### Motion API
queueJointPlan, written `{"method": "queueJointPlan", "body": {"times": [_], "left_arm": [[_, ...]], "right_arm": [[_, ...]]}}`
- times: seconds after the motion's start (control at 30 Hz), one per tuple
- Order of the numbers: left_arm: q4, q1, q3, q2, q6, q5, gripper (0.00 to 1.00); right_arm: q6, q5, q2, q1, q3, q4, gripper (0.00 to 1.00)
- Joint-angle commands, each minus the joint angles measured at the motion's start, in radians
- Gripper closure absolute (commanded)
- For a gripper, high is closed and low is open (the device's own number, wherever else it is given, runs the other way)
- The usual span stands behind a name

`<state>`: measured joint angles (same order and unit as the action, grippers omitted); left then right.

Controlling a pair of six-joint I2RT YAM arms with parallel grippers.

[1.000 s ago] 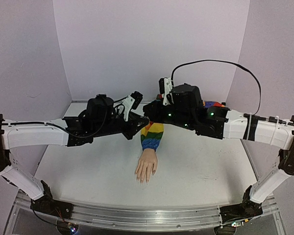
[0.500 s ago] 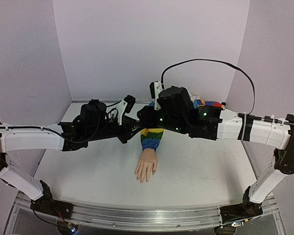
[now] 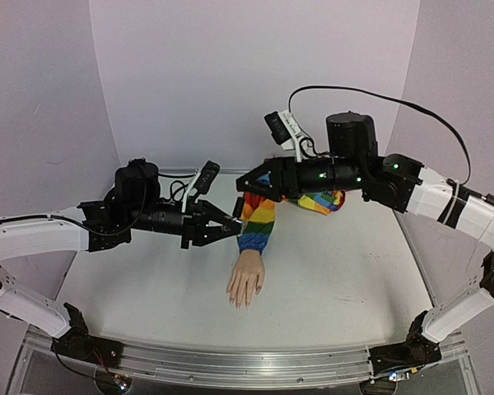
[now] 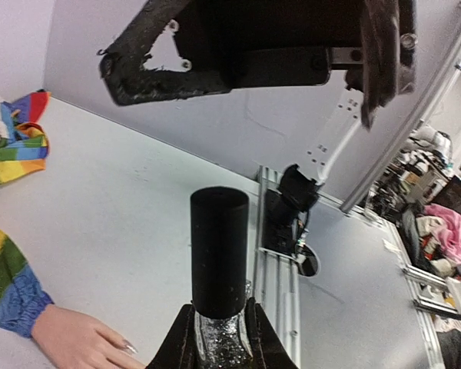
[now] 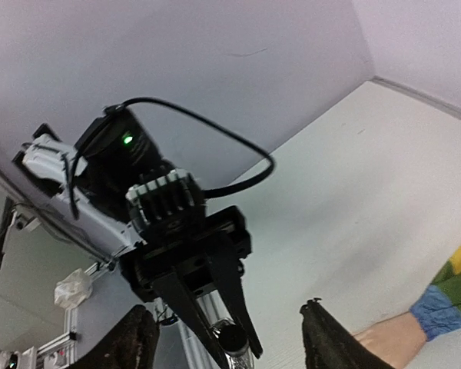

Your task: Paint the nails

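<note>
The mannequin hand (image 3: pixel 247 282) lies palm down mid-table, its rainbow-striped sleeve (image 3: pixel 258 222) running back. Its nails (image 3: pixel 240 304) are tiny at the fingertips; one glossy nail (image 4: pixel 128 347) shows in the left wrist view. My left gripper (image 3: pixel 229 224) is shut on a small glitter bottle (image 4: pixel 217 338) with its black cap (image 4: pixel 219 250) on, held just left of the sleeve. My right gripper (image 3: pixel 245 188) hangs open above and right of the cap, apart from it. In the right wrist view its fingers (image 5: pixel 137 338) frame the left gripper and the bottle (image 5: pixel 232 337).
A bunched heap of rainbow fabric (image 3: pixel 321 200) lies at the back under the right arm. Pale walls (image 3: pixel 255 74) close the back and both sides. An aluminium rail (image 3: pixel 230 366) runs along the near edge.
My right gripper has opened and drawn back up and to the right, off the cap. The left arm is still near the sleeve with the bottle. The mannequin hand has not moved.
</note>
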<state>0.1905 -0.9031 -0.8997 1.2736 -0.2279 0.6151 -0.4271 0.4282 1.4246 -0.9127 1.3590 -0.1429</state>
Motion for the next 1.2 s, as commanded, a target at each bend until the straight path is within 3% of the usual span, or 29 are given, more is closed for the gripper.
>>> {"method": "queueJointPlan", "body": {"times": [0.0,0.6,0.77,0.9,1.07,1.17], "left_arm": [[0.020,-0.001,-0.081,-0.025,-0.043,0.242,1.00],[0.052,-0.002,-0.110,-0.032,-0.051,0.237,1.00],[0.055,-0.002,-0.118,-0.029,-0.043,0.191,1.00],[0.053,-0.002,-0.114,-0.030,-0.012,0.011,1.00],[0.053,-0.002,-0.118,-0.027,0.023,-0.318,1.00],[0.054,-0.002,-0.159,0.010,0.068,-0.490,1.00]], "right_arm": [[0.013,0.309,0.030,-0.008,0.009,-0.099,0.39],[-0.078,0.426,0.068,-0.009,-0.058,-0.265,0.66],[-0.073,0.419,0.071,-0.009,-0.061,-0.268,0.83],[-0.067,0.377,0.067,-0.009,-0.079,-0.268,1.00],[-0.071,0.251,0.071,-0.015,-0.113,-0.253,1.00],[-0.078,0.046,0.089,-0.054,-0.127,-0.218,1.00]]}}
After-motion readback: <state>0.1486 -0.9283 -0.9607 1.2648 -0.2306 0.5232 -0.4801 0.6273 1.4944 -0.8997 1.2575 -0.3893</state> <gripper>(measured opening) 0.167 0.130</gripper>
